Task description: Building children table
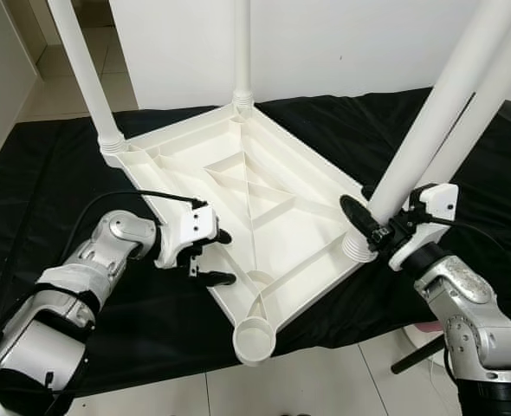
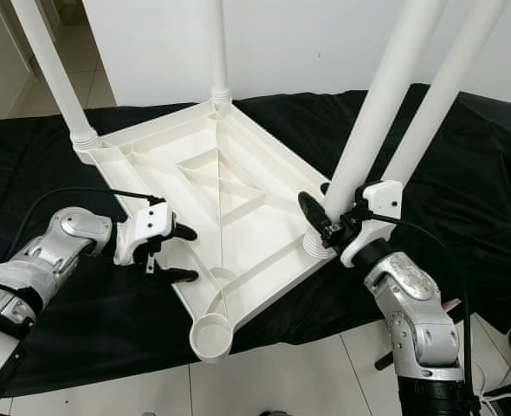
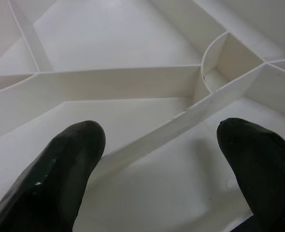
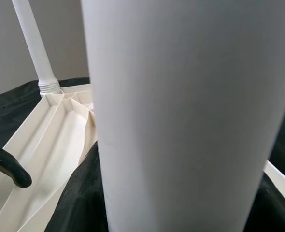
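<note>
A black cloth (image 1: 56, 165) is spread over a table on the pale tiled floor (image 1: 325, 381), and a white wall (image 1: 342, 43) stands behind it. On the cloth lies a white plastic tabletop (image 1: 264, 208), turned upside down so its ribs show. Two white legs stand in the far corners, one on the left (image 1: 87, 74) and one at the back (image 1: 242, 48). The nearest corner has an empty round leg socket (image 1: 254, 340).

The left gripper (image 1: 212, 256) hangs just over the tabletop's near left edge, its two black fingers (image 3: 70, 169) spread wide apart. The right gripper (image 1: 368, 221) pinches a third white leg (image 1: 437, 113) down low, at the right corner socket (image 1: 358, 247). Another white leg (image 1: 489, 95) leans just behind it.
</note>
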